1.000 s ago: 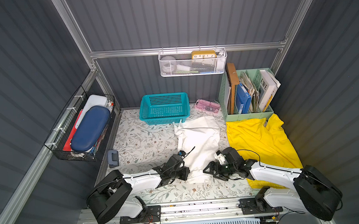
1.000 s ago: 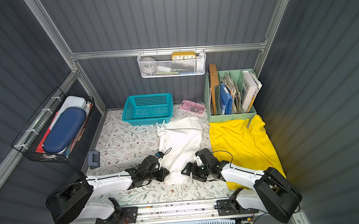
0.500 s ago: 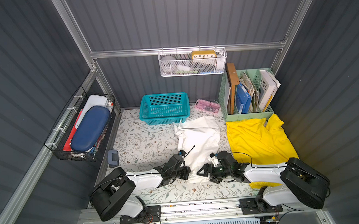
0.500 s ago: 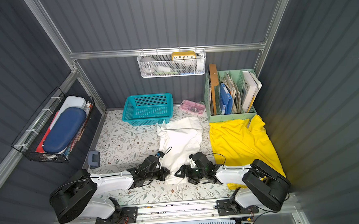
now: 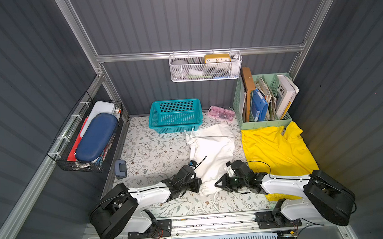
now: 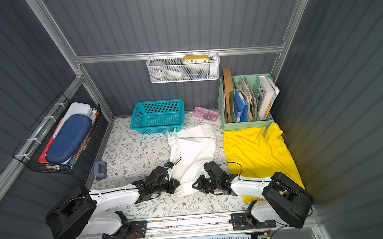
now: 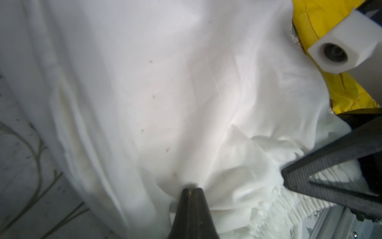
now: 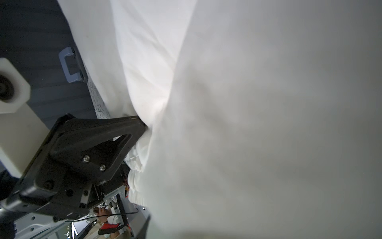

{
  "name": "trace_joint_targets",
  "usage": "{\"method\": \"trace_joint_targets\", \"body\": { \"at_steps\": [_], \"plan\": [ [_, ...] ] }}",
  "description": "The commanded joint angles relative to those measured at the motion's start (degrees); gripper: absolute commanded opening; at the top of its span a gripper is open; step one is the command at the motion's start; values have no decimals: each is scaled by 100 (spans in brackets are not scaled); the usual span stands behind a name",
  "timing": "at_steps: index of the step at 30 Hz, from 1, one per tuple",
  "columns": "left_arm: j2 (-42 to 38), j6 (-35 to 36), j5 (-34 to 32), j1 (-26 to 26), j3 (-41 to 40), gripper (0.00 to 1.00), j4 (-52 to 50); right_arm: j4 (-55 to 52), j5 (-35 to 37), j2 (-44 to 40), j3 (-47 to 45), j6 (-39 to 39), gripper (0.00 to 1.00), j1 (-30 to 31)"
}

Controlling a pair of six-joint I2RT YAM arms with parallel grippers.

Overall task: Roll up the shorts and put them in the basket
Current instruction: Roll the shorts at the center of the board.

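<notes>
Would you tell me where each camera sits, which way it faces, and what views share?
Top views: mounted high, looking down on table, white shorts, yellow shorts, left gripper and right gripper.
Left wrist: on the left arm, looking past its shut fingertips onto the white shorts.
Right wrist: close against the white shorts; own fingers hidden.
Shared: all views show the white shorts.

The left arm [image 5: 149, 193] and right arm [image 5: 284, 182] have white shells between bulky black joints and thin black cables [image 5: 201, 161] at the wrists. A black triangular finger [image 8: 93, 132] shows two silver screws [image 8: 86, 158].
</notes>
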Motion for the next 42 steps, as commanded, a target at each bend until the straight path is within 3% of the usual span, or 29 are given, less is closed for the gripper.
{"method": "trace_joint_targets", "body": {
  "at_steps": [1,3,5,6,7,10,15,23,42],
  "plan": [
    [-306,410,-226,10,97,5,-333,-99,115,80,248,-100,4,-54],
    [-532,722,-259,13,256,28,-406,-97,29,152,406,-112,0,-72],
    [-882,1084,-449,9,392,66,-485,-113,-5,180,553,-109,0,-97],
    [-1106,1263,-499,15,437,79,-525,-135,22,171,624,-101,0,-107],
    [-1293,1433,-533,9,457,86,-554,-162,67,169,690,-93,0,-124],
    [-1745,2034,-523,10,598,96,-712,-368,83,151,919,-53,0,-251],
    [-1491,2602,-520,-34,827,99,-779,-69,-121,106,923,258,0,-537],
    [-923,3377,-887,-739,562,100,85,6,-491,75,888,302,0,-871],
    [42,4202,-1790,-1169,340,99,1422,442,-1037,165,710,304,0,-1065]
  ]
}}
